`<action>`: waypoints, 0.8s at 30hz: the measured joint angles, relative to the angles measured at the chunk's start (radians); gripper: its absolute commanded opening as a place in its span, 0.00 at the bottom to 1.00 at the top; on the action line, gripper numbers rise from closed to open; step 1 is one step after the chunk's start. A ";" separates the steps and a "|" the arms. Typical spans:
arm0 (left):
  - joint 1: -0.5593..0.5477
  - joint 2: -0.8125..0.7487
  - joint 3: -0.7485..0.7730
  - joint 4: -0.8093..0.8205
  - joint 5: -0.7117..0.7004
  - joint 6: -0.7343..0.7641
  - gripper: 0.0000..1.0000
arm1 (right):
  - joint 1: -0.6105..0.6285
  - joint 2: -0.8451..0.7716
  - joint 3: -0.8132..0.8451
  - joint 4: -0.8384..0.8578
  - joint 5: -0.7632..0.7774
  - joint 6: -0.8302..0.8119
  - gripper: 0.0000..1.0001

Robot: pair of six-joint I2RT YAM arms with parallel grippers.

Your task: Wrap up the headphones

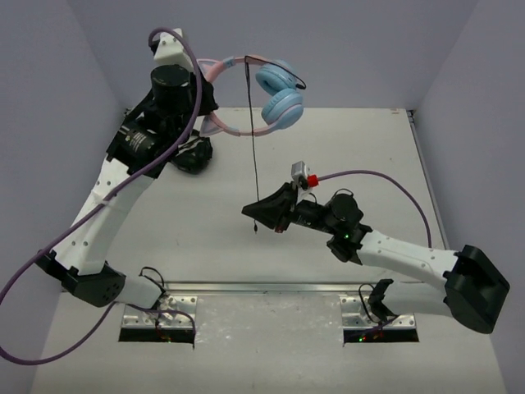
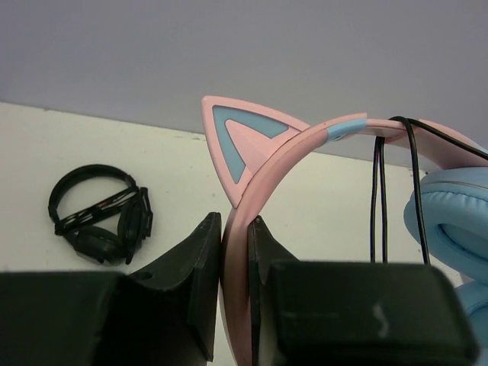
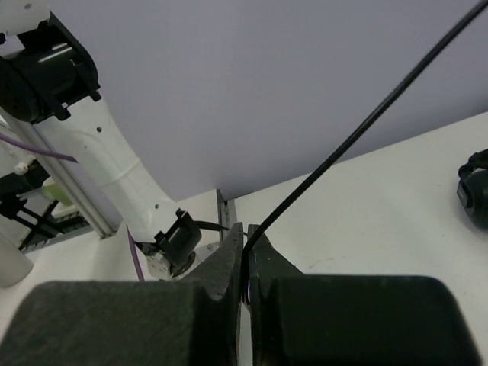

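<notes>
Two holds: left claw clamps headphones, right claw nips cable.

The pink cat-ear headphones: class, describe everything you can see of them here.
The headphones have a pink headband with a pink-and-blue cat ear, plastic by its look, and padded light blue ear cups. The left gripper is shut on the headband beside that ear, holding them apparently off the table. A thin black cable lies over the top of the headband and runs straight down to the right gripper, which pinches it near its end; a short tip dangles below.
</notes>
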 measured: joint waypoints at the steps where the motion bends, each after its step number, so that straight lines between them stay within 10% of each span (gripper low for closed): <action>1: 0.000 0.005 -0.018 0.000 -0.021 -0.010 0.00 | 0.013 -0.017 0.008 -0.036 0.014 -0.013 0.01; 15: -0.002 -0.039 -0.380 0.301 -0.212 0.051 0.00 | 0.057 -0.046 0.361 -0.693 0.086 -0.219 0.01; 24: -0.002 -0.126 -0.751 0.619 -0.017 0.308 0.00 | 0.067 -0.008 0.645 -1.251 0.222 -0.523 0.01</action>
